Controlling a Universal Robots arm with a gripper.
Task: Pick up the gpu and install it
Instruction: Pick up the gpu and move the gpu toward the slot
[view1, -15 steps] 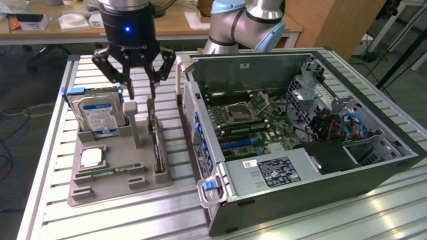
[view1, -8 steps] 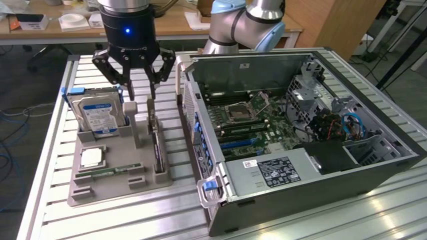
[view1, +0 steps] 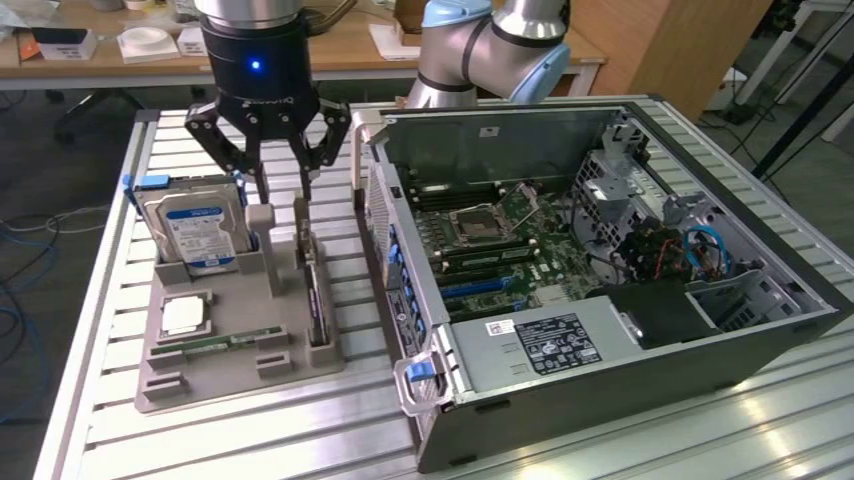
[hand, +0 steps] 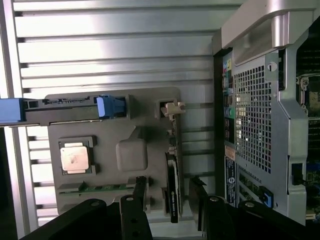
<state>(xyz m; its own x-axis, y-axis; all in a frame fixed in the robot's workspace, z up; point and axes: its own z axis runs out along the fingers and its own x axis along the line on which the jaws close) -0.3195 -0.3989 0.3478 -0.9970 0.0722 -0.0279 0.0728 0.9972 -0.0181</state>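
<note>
The gpu (view1: 315, 295) is a thin dark card standing on edge in a slot of the grey holder tray (view1: 220, 375), its pale bracket end toward the back. My gripper (view1: 283, 192) hangs open just above that back end, one finger on each side of the card's line, touching nothing. In the wrist view the gpu (hand: 172, 187) runs edge-on between my two black fingers (hand: 140, 192), with the gripper (hand: 168, 192) centred over it. The open computer case (view1: 747, 335) lies beside the tray on the exterior view's right, with its motherboard (view1: 514, 235) exposed.
The tray also holds a silver hard drive (view1: 196, 232) with a blue-white label, a CPU (view1: 183, 316) and a green RAM stick (view1: 214, 344). The case's perforated rear wall (hand: 255, 115) stands close to the gpu. Everything rests on a slatted metal table (view1: 267, 440).
</note>
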